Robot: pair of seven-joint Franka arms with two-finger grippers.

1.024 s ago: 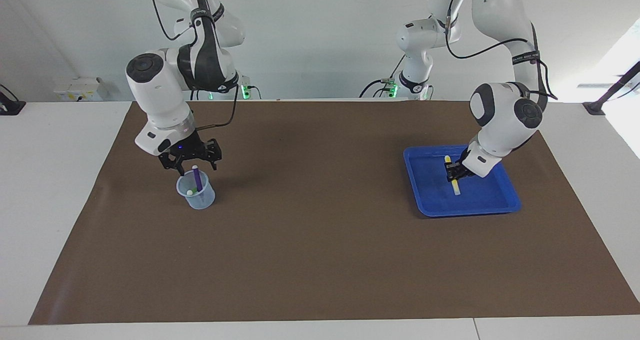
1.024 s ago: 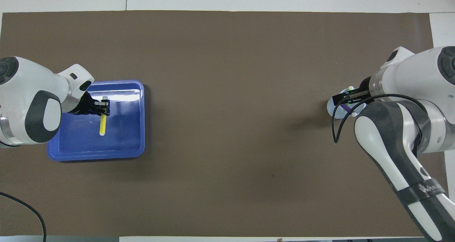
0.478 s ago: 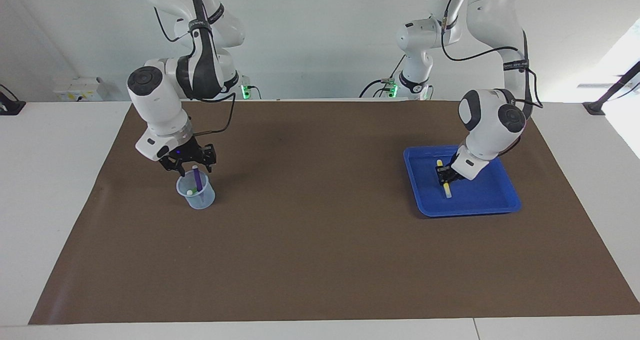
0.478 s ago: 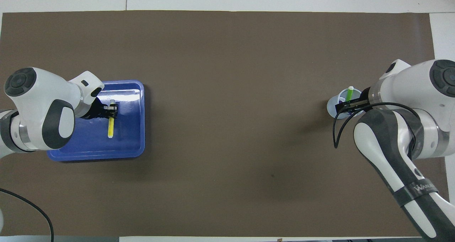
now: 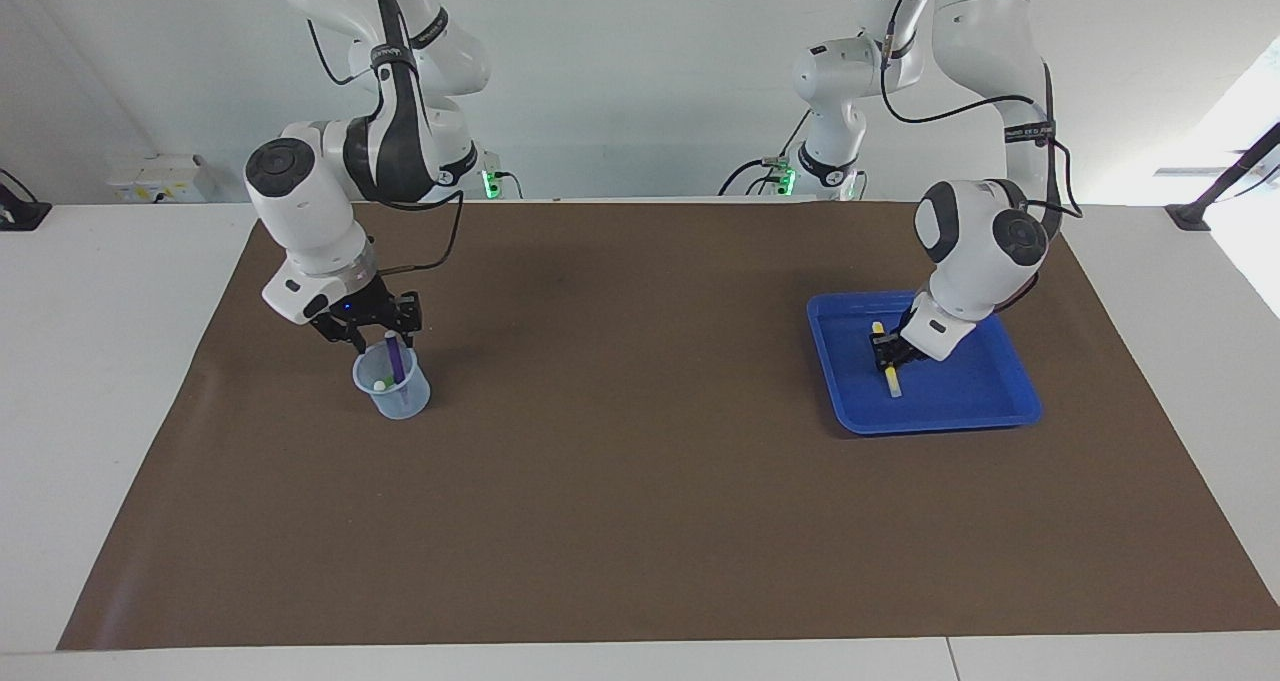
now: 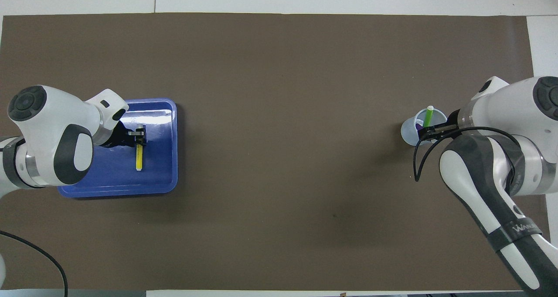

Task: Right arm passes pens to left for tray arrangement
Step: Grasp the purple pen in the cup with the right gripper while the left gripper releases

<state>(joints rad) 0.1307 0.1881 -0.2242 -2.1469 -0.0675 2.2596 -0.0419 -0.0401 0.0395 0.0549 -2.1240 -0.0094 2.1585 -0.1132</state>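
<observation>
my left gripper (image 5: 885, 357) is at the yellow pen (image 5: 891, 381) in the tray (image 5: 960, 411), grip unclear; right gripper (image 5: 372, 338), spread, straddles the cup's (image 5: 392, 386) purple pen (image 5: 396, 359): a skewed close might topple the cup.

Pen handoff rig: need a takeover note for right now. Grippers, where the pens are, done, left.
Left gripper: low in the blue tray, at the yellow pen lying there; grip unclear.
Right gripper: open, just above the cup, around the purple pen's top.
Green pen: standing in the cup.
Done: yellow pen in the tray.
Left: purple and green, pass across and lay in the tray.
</observation>
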